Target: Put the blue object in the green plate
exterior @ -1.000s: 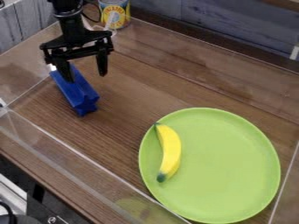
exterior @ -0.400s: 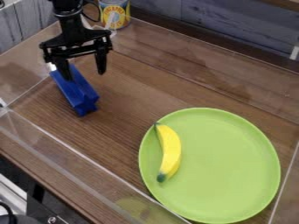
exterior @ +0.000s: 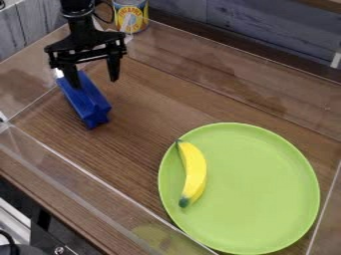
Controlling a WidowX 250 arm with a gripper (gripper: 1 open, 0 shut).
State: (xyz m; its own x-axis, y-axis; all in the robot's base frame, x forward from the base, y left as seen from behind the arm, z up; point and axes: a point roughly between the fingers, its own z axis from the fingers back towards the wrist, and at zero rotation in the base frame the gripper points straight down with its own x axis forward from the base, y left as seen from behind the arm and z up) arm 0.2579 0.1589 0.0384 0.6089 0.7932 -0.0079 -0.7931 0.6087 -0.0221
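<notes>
We found the blue block (exterior: 83, 101) lying on the table (exterior: 200, 90) near its far left corner, well apart from the green plate (exterior: 253, 184) at the near right, where a banana (exterior: 192, 171) already lay. The hand (exterior: 87, 70) hung just above the block's far end, fingers spread wide and holding nothing. We judged the block stiff, light and perhaps slick; its ridged long sides seemed the best grip, though contact was hard to tell.
</notes>
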